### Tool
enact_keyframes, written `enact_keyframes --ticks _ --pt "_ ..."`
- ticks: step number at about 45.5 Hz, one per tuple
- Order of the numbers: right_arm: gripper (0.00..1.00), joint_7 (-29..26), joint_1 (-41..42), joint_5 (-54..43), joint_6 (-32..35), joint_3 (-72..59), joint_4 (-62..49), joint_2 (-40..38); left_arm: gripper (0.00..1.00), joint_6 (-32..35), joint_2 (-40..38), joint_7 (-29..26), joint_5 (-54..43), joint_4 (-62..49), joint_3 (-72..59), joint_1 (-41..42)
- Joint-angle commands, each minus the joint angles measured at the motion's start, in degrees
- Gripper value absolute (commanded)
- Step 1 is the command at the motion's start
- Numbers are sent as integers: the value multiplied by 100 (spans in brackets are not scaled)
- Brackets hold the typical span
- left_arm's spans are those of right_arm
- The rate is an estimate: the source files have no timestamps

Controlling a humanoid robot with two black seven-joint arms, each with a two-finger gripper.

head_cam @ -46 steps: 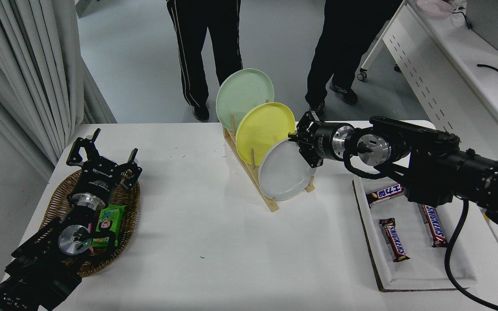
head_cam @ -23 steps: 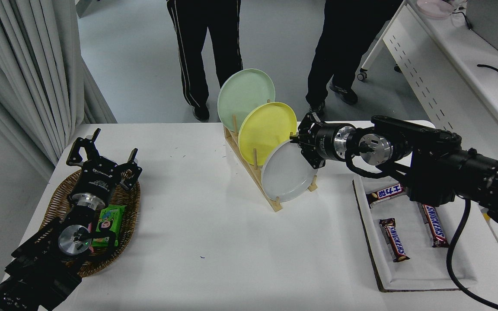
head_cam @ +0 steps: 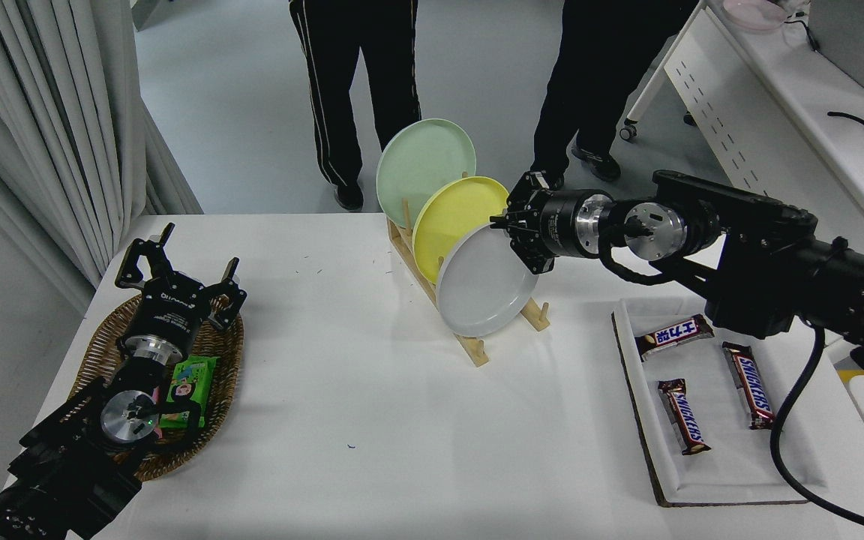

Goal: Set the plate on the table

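Nearest you, your left gripper (head_cam: 177, 271) sits parked over the wicker basket (head_cam: 102, 349), fingers spread apart. Farther out on the table (head_cam: 372, 405), your right gripper (head_cam: 513, 234) is clamped on the upper right rim of the plate (head_cam: 481, 285), which stands tilted at the wooden rack (head_cam: 469, 341), overlapping the yellow plate (head_cam: 453, 214).

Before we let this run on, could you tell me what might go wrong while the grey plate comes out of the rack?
1. The right tool grips the grey plate only at its upper rim, so it may slip or swing.
2. The yellow plate stands just behind; the grey one could knock it.
3. The plate's lower edge is close to the wooden rack and might drag it along.
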Motion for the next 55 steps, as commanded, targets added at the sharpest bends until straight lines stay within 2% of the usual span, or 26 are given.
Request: enact_keyframes --ticks 1,10,19,26,37,50,55 --pt "0 -228 282 52 -70 330 575 -370 100 0 0 0 0 -3 0 0" --pt "0 -351 528 289 -263 594 1260 -810 100 0 0 0 0 6 0 0" --pt "0 -403 774 1000 -659 796 1858 -1161 100 0 0 0 0 -3 0 0" --pt "0 -728 879 1756 -1142 1077 1911 -1223 100 0 0 0 0 -3 0 0" --pt "0 -1203 862 2328 -2284 1429 1911 -1153 100 0 0 0 0 6 0 0" --pt "0 -1186 221 2531 -3383 1412 1911 -784 100 0 0 0 0 6 -9 0" --pt "0 -1195 71 2732 -4243 1412 1867 -591 100 0 0 0 0 -3 0 0"
